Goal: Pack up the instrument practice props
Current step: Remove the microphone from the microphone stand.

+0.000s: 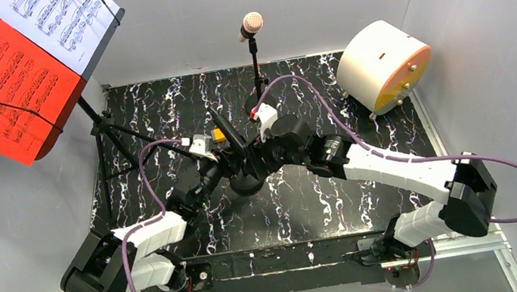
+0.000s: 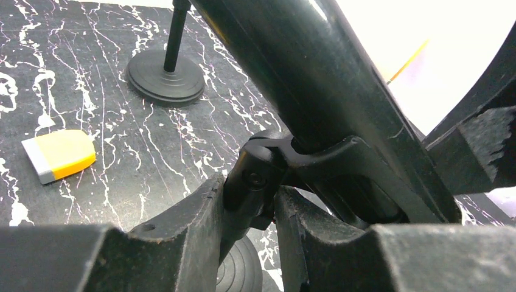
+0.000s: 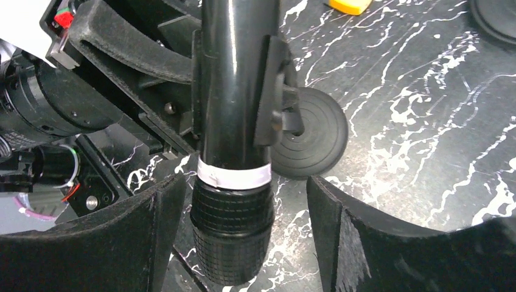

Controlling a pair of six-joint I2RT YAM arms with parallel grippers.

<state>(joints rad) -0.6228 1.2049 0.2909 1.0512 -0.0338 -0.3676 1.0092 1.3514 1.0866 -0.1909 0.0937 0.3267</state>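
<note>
At mid-table, left claw (image 2: 249, 207) pinches mic clip (image 2: 338, 161); right claw (image 3: 240, 194) open astride black microphone (image 3: 234, 91)

plain grey walls (image 1: 222, 14) enclose a black, white-veined tabletop (image 1: 325, 205), seemingly under even light.

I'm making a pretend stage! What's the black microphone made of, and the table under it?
The black microphone has a smooth, glossy body that mirrors the light, so it could be painted metal or hard plastic; I can't tell which. Its head is a fine woven mesh, likely metal. The table is black with white veins like marble, though it may be just a printed sheet.
</note>
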